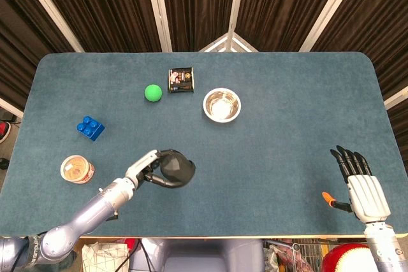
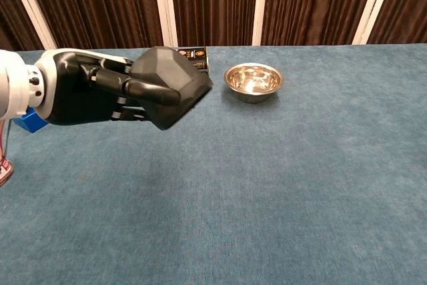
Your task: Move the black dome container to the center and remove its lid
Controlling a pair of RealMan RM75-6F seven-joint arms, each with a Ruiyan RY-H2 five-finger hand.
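From the chest, the black dome container [image 2: 172, 85] covers most of the small box [image 2: 198, 53] behind it, and the green ball [image 1: 152, 92] is completely blocked. The left hand [image 2: 100, 95] hides all but a corner of the blue brick [image 2: 30, 122] beside the container. The jar [image 2: 3, 168] is cut by the left edge. The box label is too small to read.

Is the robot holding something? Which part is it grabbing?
Yes. The left hand holds the black dome container by its side, fingers wrapped round it. The right hand holds nothing.
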